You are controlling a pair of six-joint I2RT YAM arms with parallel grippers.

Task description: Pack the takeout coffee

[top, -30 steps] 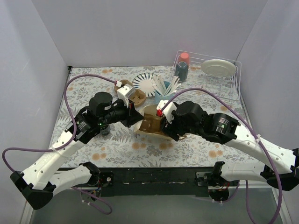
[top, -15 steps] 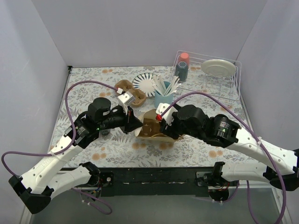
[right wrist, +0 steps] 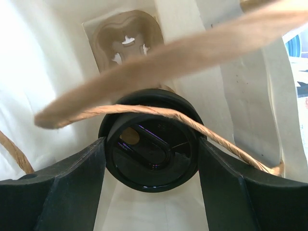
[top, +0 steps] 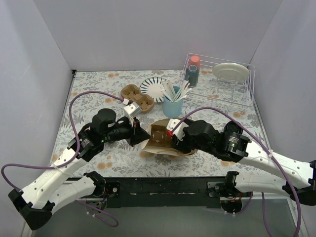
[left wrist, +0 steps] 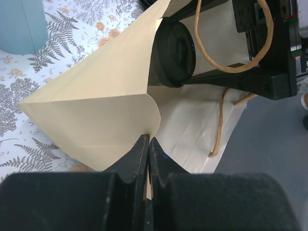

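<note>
At bench [top: 98, 94] middle | bag [top: 159, 137] tilted, mouth open | left hand [left wrist: 148, 147] pinches bag rim: thin, floppy paper, probably tears easily | right hand [right wrist: 150, 144] clamps cup [right wrist: 151, 156] inside bag: lidded, likely liquid-heavy and squashy; grip mid-wall, keep it level.

One paper bag [left wrist: 96, 110], two lidded cups [right wrist: 151, 147], two plates [top: 154, 89] — perhaps two cup carriers [top: 138, 97]

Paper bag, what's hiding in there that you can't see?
- Right wrist view: body of the coffee cup, covered by its own black lid.
- Right wrist view: whether the cup reaches the cardboard tray; the lid blocks that.
- Top view: inside of the paper bag, covered by the right gripper.
</note>
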